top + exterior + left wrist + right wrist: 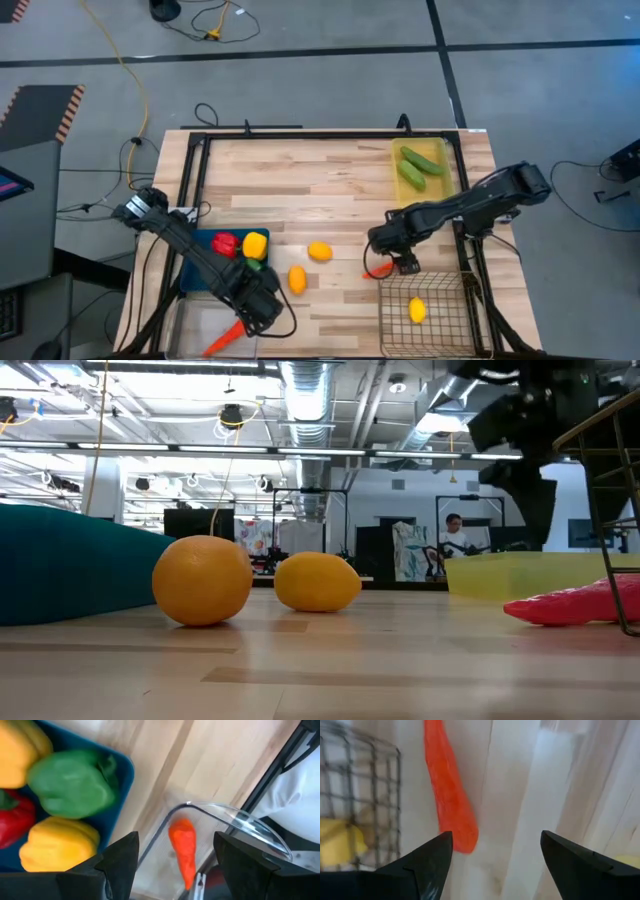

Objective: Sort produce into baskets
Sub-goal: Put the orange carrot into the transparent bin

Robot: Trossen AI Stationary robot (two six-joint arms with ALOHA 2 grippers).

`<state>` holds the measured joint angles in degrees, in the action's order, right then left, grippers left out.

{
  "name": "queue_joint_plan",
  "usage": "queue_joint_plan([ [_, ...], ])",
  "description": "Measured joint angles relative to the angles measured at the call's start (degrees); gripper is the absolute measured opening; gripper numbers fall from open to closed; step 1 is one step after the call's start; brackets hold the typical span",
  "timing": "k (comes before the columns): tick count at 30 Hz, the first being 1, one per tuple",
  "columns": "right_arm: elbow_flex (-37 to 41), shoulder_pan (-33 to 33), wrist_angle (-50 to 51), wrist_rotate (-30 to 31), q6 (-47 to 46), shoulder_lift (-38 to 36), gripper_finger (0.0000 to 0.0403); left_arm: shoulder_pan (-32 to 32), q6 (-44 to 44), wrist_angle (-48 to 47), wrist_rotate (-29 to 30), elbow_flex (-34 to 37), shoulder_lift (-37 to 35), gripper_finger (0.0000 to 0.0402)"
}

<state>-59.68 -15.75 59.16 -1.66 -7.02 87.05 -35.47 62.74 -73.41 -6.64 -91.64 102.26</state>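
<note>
My left gripper (262, 308) (176, 840) is open and empty above the clear plastic bin (195, 325), where an orange carrot (222, 338) (183, 851) lies. My right gripper (398, 262) (495, 837) is open and empty above a second carrot (378, 270) (448, 795), which lies on the table beside the wire basket (425, 310). That basket holds one lemon (417, 311). Two orange fruits lie on the table. The blue tray (205, 238) holds red, yellow and green peppers (70, 782). The yellow tray (400, 185) holds two cucumbers (420, 165).
A dark frame (300, 137) runs round the table's far and side edges. Bare wood lies in the table's middle and far left. The low view shows the two orange fruits, the carrot (580, 603) and a person far off in the room (455, 535).
</note>
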Motion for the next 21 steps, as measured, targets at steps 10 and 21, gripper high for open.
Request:
queue_joint_plan([
  [10,0.0,1.7,0.7,-2.4,5.0,1.5,0.0326,2.4,-4.6,0.0,0.8,0.0,0.0,0.0245],
  [21,0.0,6.5,1.6,-7.5,21.8,0.7,0.0326,3.1,-4.5,0.1,2.7,0.0,0.0,0.0245],
])
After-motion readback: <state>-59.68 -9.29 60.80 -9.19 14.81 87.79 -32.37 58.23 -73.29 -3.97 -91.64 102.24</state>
